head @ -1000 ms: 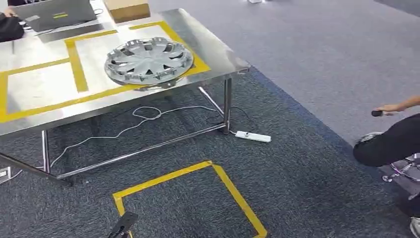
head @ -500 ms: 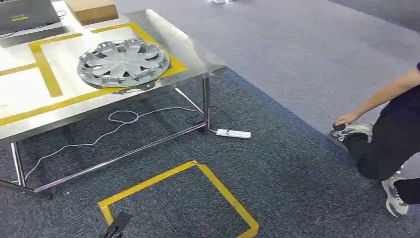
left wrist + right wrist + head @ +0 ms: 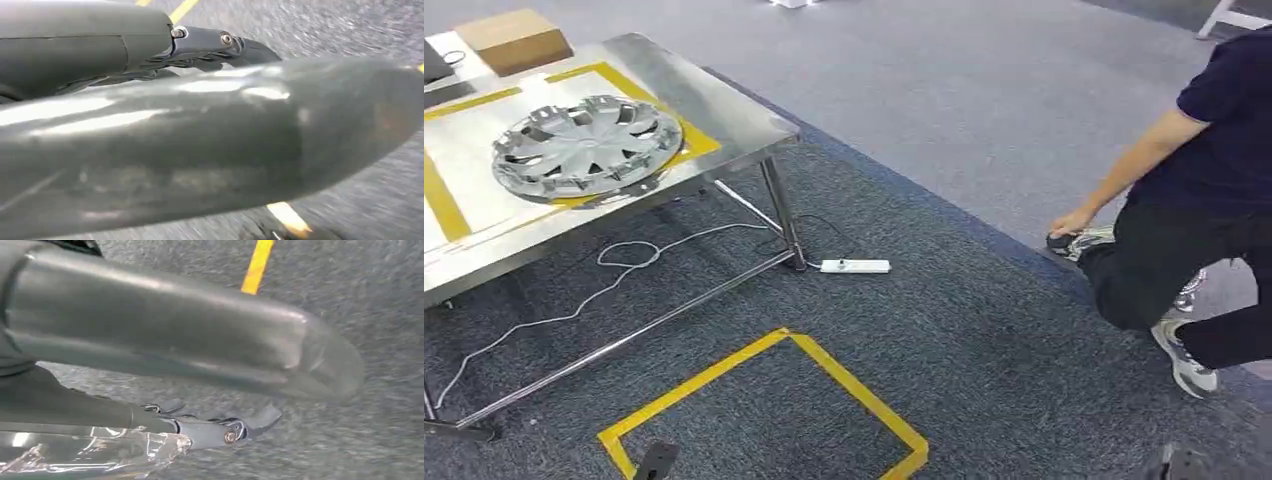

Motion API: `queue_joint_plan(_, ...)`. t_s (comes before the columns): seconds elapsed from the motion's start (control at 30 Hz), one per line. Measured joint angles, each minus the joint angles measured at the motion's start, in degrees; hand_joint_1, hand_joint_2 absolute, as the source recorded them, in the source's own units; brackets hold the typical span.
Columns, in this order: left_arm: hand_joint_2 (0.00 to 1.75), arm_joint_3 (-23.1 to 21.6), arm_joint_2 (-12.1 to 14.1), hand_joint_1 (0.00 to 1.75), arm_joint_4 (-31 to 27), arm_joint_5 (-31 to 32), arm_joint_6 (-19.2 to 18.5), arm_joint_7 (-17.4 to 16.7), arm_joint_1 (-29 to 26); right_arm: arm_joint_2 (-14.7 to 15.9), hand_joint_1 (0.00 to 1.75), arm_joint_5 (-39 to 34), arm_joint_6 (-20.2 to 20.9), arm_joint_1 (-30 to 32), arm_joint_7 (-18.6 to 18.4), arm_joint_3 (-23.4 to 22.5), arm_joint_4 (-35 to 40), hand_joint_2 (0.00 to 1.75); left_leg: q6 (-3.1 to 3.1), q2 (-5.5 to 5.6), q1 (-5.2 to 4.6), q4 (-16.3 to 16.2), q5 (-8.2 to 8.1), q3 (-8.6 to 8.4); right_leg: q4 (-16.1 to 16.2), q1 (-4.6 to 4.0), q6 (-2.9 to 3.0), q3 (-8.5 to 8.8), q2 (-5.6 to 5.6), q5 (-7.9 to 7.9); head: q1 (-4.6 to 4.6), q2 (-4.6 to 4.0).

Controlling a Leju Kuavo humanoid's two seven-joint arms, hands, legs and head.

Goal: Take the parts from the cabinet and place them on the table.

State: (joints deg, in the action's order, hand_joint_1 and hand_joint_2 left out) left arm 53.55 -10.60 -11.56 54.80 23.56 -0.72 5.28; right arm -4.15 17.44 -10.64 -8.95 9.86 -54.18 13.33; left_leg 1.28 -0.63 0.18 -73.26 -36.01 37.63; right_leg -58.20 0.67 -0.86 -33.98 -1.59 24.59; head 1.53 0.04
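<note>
One hubcap (image 3: 584,146) sits on the steel table (image 3: 724,110) inside its yellow tape box, so that part's placed; both my hands (image 3: 210,150) (image 3: 190,335) hang w/ nothing in them, fingers extended.

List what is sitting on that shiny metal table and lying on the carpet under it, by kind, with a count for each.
Silver hubcap, on the table: 1
White power strip, on the carpet: 1
White cable, on the carpet: 1
Total: 3
</note>
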Motion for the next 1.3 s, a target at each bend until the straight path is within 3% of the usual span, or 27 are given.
queue_joint_plan(0.03, 0.00, 0.00, -0.04, 0.00, 0.02, 0.28, 0.20, -0.33, -0.59, 0.09, 0.00, 0.02, -0.02, -0.06, 0.04, 0.20, 0.00, 0.00, -0.13, 0.06, -0.02, -1.68, 0.20, 1.14, -0.01, -0.08, 0.01, 0.01, -0.54, 0.00, 0.02, 0.00)
queue_joint_plan(0.07, 0.00, 0.00, -0.07, 0.00, 0.02, 0.42, 0.26, -0.50, -0.95, 0.09, 0.00, 0.04, -0.02, -0.04, 0.04, 0.35, 0.00, 0.00, -0.34, 0.09, -0.08, -0.66, 1.67, 0.92, -0.01, -0.15, 0.00, 0.05, -1.03, 0.00, 0.02, 0.00)
queue_joint_plan(0.13, 0.00, 0.00, -0.20, 0.00, 0.02, 0.30, 0.52, -2.06, -1.04, 0.09, 0.00, 0.61, 0.00, -0.14, 0.26, 0.81, -0.02, 0.00, -1.00, 0.56, -0.15, 7.15, 6.98, -2.34, -0.02, -0.20, -0.07, 0.13, -1.96, -0.05, 0.04, 0.00)
queue_joint_plan(0.17, 0.00, 0.00, -0.24, 0.00, 0.02, 0.02, 0.72, -3.46, -1.04, 0.09, 0.00, 0.85, 0.02, -0.33, 0.37, 1.22, -0.02, 0.00, -1.39, 1.64, -0.19, 12.41, 9.49, -4.77, -0.02, -0.17, -0.14, 0.17, -2.39, -0.09, 0.00, 0.00)
queue_joint_plan(0.2, 0.00, 0.00, -0.26, 0.00, 0.02, -0.24, 0.63, -3.69, -1.11, 0.09, 0.00, 0.87, -0.33, -0.63, 0.39, 1.35, -0.04, 0.00, -1.64, 3.26, -0.28, 15.38, 9.85, -5.93, -0.24, -0.44, -0.40, -0.06, -2.72, -0.11, 0.02, 0.00)
queue_joint_plan(0.27, 0.00, 0.00, -0.37, 0.00, 0.02, -0.22, -0.11, -2.73, -1.01, 0.11, 0.00, 0.57, -1.42, -0.85, 0.41, 1.42, -0.04, 0.00, -1.19, 2.81, -0.19, 16.12, 9.56, -5.98, -0.30, -0.32, -0.96, -0.67, -3.32, -0.34, 0.11, 0.00)
queue_joint_plan(0.33, 0.00, -0.02, -0.55, 0.00, 0.02, 0.42, -0.92, -0.93, -1.08, 0.11, 0.00, 0.30, -1.77, -0.30, 0.35, 1.42, -0.07, 0.00, -1.79, 2.42, -0.31, 16.41, 9.91, -6.00, 0.11, -0.07, -1.66, -0.85, -3.74, -0.55, 0.02, 0.00)
queue_joint_plan(0.37, 0.00, -0.18, -0.59, 0.00, 0.02, 1.10, -1.16, 0.05, -1.02, 0.11, 0.00, 0.02, -2.12, 0.08, 0.22, 1.44, -0.13, 0.00, -2.13, 1.88, 0.03, 16.76, 10.18, -6.13, -0.48, -0.06, -1.87, -1.20, -2.94, -0.18, 0.02, 0.00)
queue_joint_plan(0.4, 0.00, -0.55, -0.57, 0.00, 0.02, 2.17, -1.23, 1.16, -0.98, 0.09, 0.00, -0.31, -2.49, 0.42, 0.02, 1.42, -0.20, 0.00, -2.50, 1.74, 0.03, 16.77, 10.19, -6.15, -2.58, -0.26, -2.13, -2.08, -0.96, 1.36, 0.42, 0.00)
queue_joint_plan(0.43, 0.00, -0.94, -0.55, 0.00, 0.02, 3.00, -1.23, 1.80, -1.04, 0.11, 0.00, -0.74, -2.91, 0.62, -0.40, 1.42, -0.24, 0.00, -2.70, 1.38, -0.01, 16.76, 10.15, -6.15, -6.39, -0.21, -2.41, -3.88, 0.11, 3.54, 0.61, 0.00)
queue_joint_plan(0.5, 0.00, -1.82, -0.41, 0.00, 0.02, 4.11, -1.23, 2.19, -1.09, 0.09, 0.00, -1.33, -3.08, 1.68, -0.44, 1.22, -0.31, 0.00, -2.77, 0.42, -0.07, 16.73, 10.10, -6.12, -16.26, -0.14, -2.74, -8.49, 1.01, 7.78, 0.55, 0.00)
queue_joint_plan(0.53, 0.00, -2.01, -0.33, 0.00, 0.02, 4.46, -1.18, 1.93, -1.02, 0.09, 0.00, -1.51, -3.17, 2.23, -0.52, 1.14, -0.39, 0.00, -2.77, 0.17, -0.07, 16.72, 10.10, -6.13, -18.30, -0.08, -2.84, -9.46, 1.12, 8.19, 0.55, 0.00)
queue_joint_plan(0.57, 0.00, -2.34, -0.28, 0.00, 0.02, 4.81, -1.09, 1.09, -0.79, 0.09, 0.00, -1.64, -3.41, 2.87, -0.85, 1.05, -0.46, 0.00, -2.72, -0.29, -0.06, 16.71, 10.05, -6.18, -17.75, 0.01, -2.95, -9.16, 1.17, 7.18, 0.55, 0.00)
queue_joint_plan(0.6, 0.00, -2.84, -0.28, 0.00, 0.02, 5.25, -1.07, 0.48, -0.45, 0.11, 0.00, -1.82, -3.70, 3.24, -1.12, 0.96, -0.48, 0.00, -2.60, -0.65, -0.03, 16.67, 9.97, -6.23, -14.12, 0.08, -3.00, -7.29, 1.32, 4.95, 0.57, 0.00)
queue_joint_plan(0.63, 0.00, -3.04, -0.31, 0.00, 0.02, 5.57, -1.07, 0.28, -0.14, 0.11, 0.00, -1.88, -3.98, 3.38, -1.33, 0.89, -0.50, 0.00, -2.45, -0.94, 0.01, 16.65, 9.87, -6.32, -10.04, 0.13, -3.00, -5.10, 1.62, 3.01, 0.52, 0.00)
queue_joint_plan(0.67, 0.00, -3.47, -0.33, 0.00, 0.02, 6.33, -1.09, 0.16, 0.33, 0.09, 0.00, -1.99, -4.48, 3.50, -1.64, 0.77, -0.50, 0.00, -2.13, -1.37, 0.06, 16.57, 9.67, -6.54, -3.77, 0.18, -3.18, -1.54, 2.99, 0.62, 0.57, 0.00)
queue_joint_plan(0.7, 0.00, -3.83, -0.29, 0.00, 0.02, 6.93, -1.09, 0.07, 0.57, 0.09, 0.00, -1.95, -4.83, 3.46, -2.11, 0.70, -0.52, 0.00, -1.79, -1.64, -0.11, 16.49, 9.51, -6.67, -1.05, 0.17, -3.30, -0.10, 4.40, 0.67, 0.57, 0.00)
queue_joint_plan(0.73, 0.00, -4.66, -0.15, 0.00, 0.02, 7.98, -1.07, -0.22, 0.91, -0.07, 0.00, -1.12, -5.89, 3.34, -3.42, 0.68, -0.68, 0.00, -1.33, -1.76, -0.61, 16.19, 9.20, -6.56, -0.49, 0.08, -2.30, 0.49, 3.67, 0.66, 0.46, 0.00)
queue_joint_plan(0.83, 0.00, -5.84, -0.13, 0.00, 0.02, 8.83, -1.29, -0.59, 1.58, -0.20, 0.00, 1.38, -8.24, 4.32, -6.17, 0.81, -0.90, 0.00, -0.77, -2.56, -0.53, 16.55, 9.52, -6.76, -0.74, -0.17, -1.12, -0.04, 2.67, 0.62, 0.13, 0.00)
queue_joint_plan(0.9, 0.00, -6.41, -0.22, 0.00, 0.02, 9.40, -1.97, -0.61, 1.67, -0.48, 0.00, 3.17, -9.36, 4.60, -7.81, 1.25, -1.05, 0.00, 0.00, -1.25, -0.32, 15.24, 7.87, -6.35, -0.49, 0.10, -0.30, -0.03, 1.92, 0.28, 0.00, 0.00)
queue_joint_plan(1.0, 0.00, -7.19, -0.28, 0.00, 0.02, 9.70, -2.41, -0.79, 1.65, -0.81, 0.00, 5.16, -9.90, 4.66, -8.92, 2.65, -1.14, 0.00, 0.11, -0.07, -0.30, 1.34, 0.82, 0.02, -0.50, -0.02, 0.35, -0.31, 0.62, 0.22, -0.04, 0.00)
queue_joint_plan(1.03, 0.00, -7.26, -0.31, 0.00, 0.02, 9.73, -2.41, -0.81, 1.61, -0.87, 0.00, 5.20, -9.95, 4.77, -9.16, 2.71, -1.16, 0.00, 0.04, 0.00, -0.30, -1.67, 0.08, 1.57, -0.50, -0.06, 0.37, -0.36, 0.19, 0.19, -0.04, 0.00)
queue_joint_plan(1.1, 0.00, -7.50, -0.31, 0.00, 0.02, 9.77, -2.43, -0.81, 1.59, -0.94, 0.00, 5.55, -10.10, 5.06, -9.31, 3.08, -1.25, 0.00, -0.26, 0.09, -0.31, -0.22, 2.62, 1.16, -0.50, -0.13, 0.41, -0.35, -0.77, 0.13, -0.07, 0.00)
queue_joint_plan(1.17, 0.00, -7.61, -0.26, 0.00, 0.02, 10.03, -2.56, -0.81, 1.66, -1.14, 0.00, 6.58, -10.21, 5.06, -9.99, 3.84, -1.29, 0.00, -0.81, 0.82, -0.31, 8.87, 7.83, -3.25, -0.50, -0.11, 0.22, -0.28, -1.82, -0.03, -0.09, 0.00)
queue_joint_plan(1.2, 0.00, -7.74, -0.26, 0.00, 0.02, 10.03, -2.62, -0.83, 1.68, -1.27, 0.00, 7.24, -10.19, 5.03, -10.25, 4.22, -1.31, 0.00, -1.14, 2.15, -0.30, 13.48, 9.62, -5.58, -0.50, -0.02, 0.06, -0.31, -2.26, -0.13, -0.04, 0.00)
queue_joint_plan(1.23, 0.00, -7.89, -0.28, 0.00, 0.02, 10.03, -2.91, -1.00, 1.73, -1.49, 0.00, 8.20, -10.19, 4.97, -10.56, 4.77, -1.33, 0.00, -1.30, 3.23, -0.22, 16.03, 9.17, -6.58, -0.93, -0.42, -0.25, -0.66, -2.63, -0.06, -0.07, 0.00)
queue_joint_plan(1.3, 0.00, -8.04, -0.42, 0.00, 0.02, 10.03, -3.13, -1.18, 1.78, -1.79, 0.00, 9.03, -9.88, 5.18, -10.43, 5.83, -1.33, 0.00, -1.18, 2.85, -0.43, 16.01, 9.15, -6.23, -0.50, -0.10, -0.96, -1.00, -3.14, -0.51, -0.02, 0.00)
